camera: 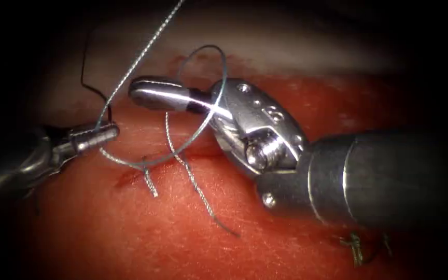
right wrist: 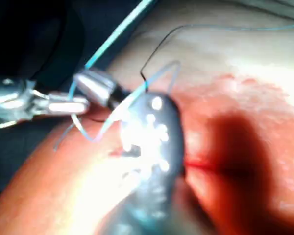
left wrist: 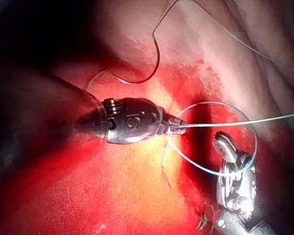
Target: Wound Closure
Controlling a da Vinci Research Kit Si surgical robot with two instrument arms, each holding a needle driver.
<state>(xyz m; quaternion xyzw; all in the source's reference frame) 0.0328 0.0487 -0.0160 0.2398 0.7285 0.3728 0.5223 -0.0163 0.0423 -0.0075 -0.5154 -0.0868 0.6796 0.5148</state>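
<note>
My left tool (camera: pixel 111 132) comes in from the left with its jaws shut on the grey thread (camera: pixel 141 57), which runs taut up and to the right. My right tool (camera: pixel 135 92) lies across the tissue (camera: pixel 130 233), jaws shut with nothing seen between them. A loop of thread (camera: pixel 223 67) wraps around its jaws and wrist. From the cut (camera: pixel 128 177) a short thread tail (camera: pixel 151 187) and a longer loose strand (camera: pixel 203 199) lie on the tissue. A thin dark curve (left wrist: pixel 157 54) rests on the pale tissue behind the left tool (left wrist: pixel 179 126); I cannot tell if it is the needle.
An earlier knot (camera: pixel 356 249) sits on the tissue below the right tool's shaft (camera: pixel 379 176). Red fluid stains the tissue around the cut. Pale fatty tissue (camera: pixel 296 46) forms the far edge.
</note>
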